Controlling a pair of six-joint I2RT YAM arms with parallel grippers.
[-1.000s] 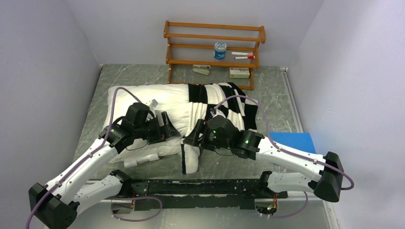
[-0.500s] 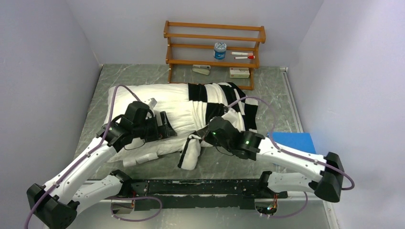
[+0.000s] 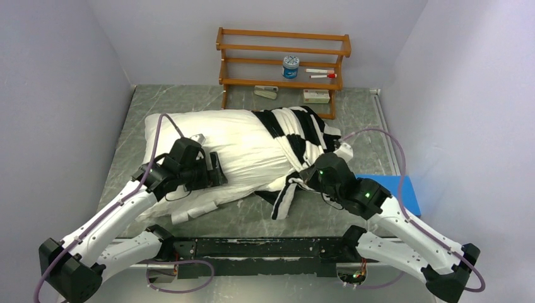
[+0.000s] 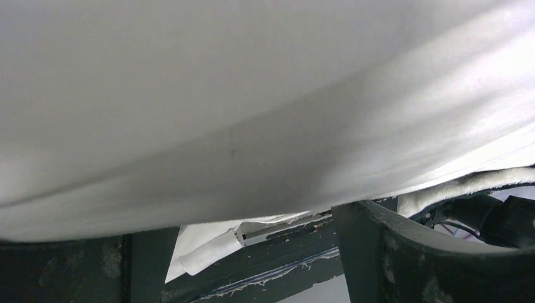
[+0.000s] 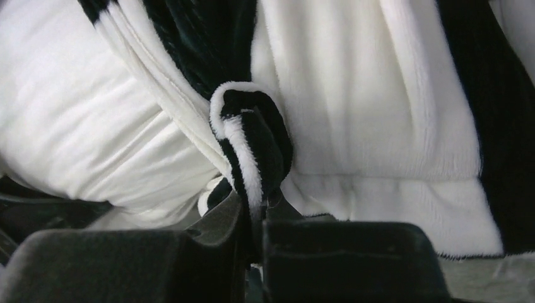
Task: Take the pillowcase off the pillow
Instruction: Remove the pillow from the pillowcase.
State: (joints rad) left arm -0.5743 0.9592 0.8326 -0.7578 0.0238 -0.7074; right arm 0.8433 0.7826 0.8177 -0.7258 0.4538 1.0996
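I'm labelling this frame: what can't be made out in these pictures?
- Top view: the right end of the plump white pillow, under the black-and-white checkered pillowcase.
- Left wrist view: whether the left tool touches the pillow; white fabric fills the frame.
- Top view: the label of the small blue-lidded jar on the wooden shelf, too small.

Soft, even light falls from above, leaving faint shadow under the pillow [image 3: 240,151]. The left wrist view is grey and smeared. The right wrist view shows the pillowcase [image 5: 252,145] sharply, with its bottom edge dark.

Top cam overlooks table [image 3: 183,101] from behind; wrist cams v. close: L on pillow [image 4: 252,95], R pillowcase [image 5: 258,145].
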